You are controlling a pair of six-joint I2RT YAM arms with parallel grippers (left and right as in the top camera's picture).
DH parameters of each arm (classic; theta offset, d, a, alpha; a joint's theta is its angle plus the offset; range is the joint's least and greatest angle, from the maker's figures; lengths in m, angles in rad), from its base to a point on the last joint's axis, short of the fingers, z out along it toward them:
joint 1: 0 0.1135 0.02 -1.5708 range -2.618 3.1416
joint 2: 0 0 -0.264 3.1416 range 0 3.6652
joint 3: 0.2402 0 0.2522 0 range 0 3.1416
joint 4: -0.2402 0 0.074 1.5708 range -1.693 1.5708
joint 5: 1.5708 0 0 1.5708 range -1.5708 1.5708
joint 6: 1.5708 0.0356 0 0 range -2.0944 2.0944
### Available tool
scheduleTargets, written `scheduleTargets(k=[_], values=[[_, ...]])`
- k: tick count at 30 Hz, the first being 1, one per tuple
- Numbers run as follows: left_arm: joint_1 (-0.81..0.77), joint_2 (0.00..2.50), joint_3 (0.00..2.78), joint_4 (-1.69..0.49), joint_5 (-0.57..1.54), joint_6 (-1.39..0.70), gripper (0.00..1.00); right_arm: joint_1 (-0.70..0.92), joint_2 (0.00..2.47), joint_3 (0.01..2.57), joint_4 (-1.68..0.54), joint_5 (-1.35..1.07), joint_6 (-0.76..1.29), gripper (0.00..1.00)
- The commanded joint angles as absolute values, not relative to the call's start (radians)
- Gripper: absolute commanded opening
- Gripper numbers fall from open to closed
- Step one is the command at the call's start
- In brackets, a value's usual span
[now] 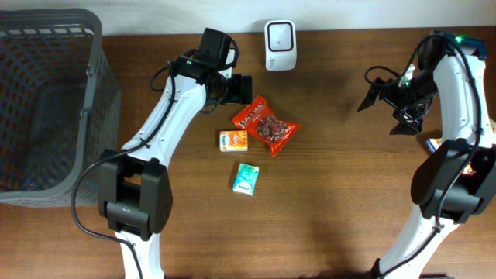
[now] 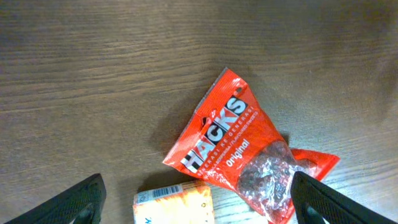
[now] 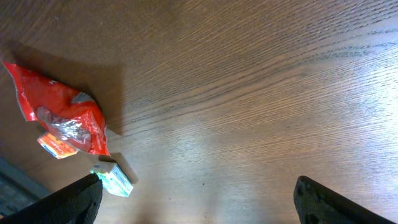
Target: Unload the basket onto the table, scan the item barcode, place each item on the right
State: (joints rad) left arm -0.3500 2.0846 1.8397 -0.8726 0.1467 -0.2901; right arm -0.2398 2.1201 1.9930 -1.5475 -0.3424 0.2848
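A red Hacks candy bag [image 1: 266, 125] lies flat on the wooden table, with a small orange box [image 1: 233, 140] touching its left edge and a teal box [image 1: 245, 179] nearer the front. The white barcode scanner [image 1: 279, 35] stands at the back edge. My left gripper [image 1: 240, 87] hovers open just behind the red bag. In the left wrist view the bag [image 2: 239, 146] and the orange box [image 2: 177, 204], its barcode facing the back, lie between the wide fingers of that gripper [image 2: 199, 200]. My right gripper [image 1: 385, 108] is open and empty at the far right.
A dark mesh basket [image 1: 46, 101] fills the left end of the table. In the right wrist view the red bag [image 3: 59, 112] and the teal box [image 3: 113, 180] lie far left of the open gripper [image 3: 199, 202], over bare wood.
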Motion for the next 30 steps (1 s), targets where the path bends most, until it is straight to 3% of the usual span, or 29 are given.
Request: scheduleTargets(k=[1, 11, 25, 30], values=[[-0.359, 2.063, 1.826, -0.878, 0.161, -0.299, 0.92, -0.242, 2.107, 2.003, -1.548, -0.344, 0.285, 0.98], [-0.376, 2.066, 1.793, -0.867, 0.161, -0.299, 0.88, -0.243, 2.107, 2.003, -1.548, -0.344, 0.284, 0.98], [-0.384, 2.194, 1.712, -0.666, 0.193, -0.302, 0.88, -0.243, 2.107, 2.003, -1.548, -0.344, 0.285, 0.98], [-0.384, 2.209, 1.712, -0.674, 0.074, -0.299, 0.88, -0.243, 2.106, 2.003, -1.548, -0.344, 0.285, 0.98]])
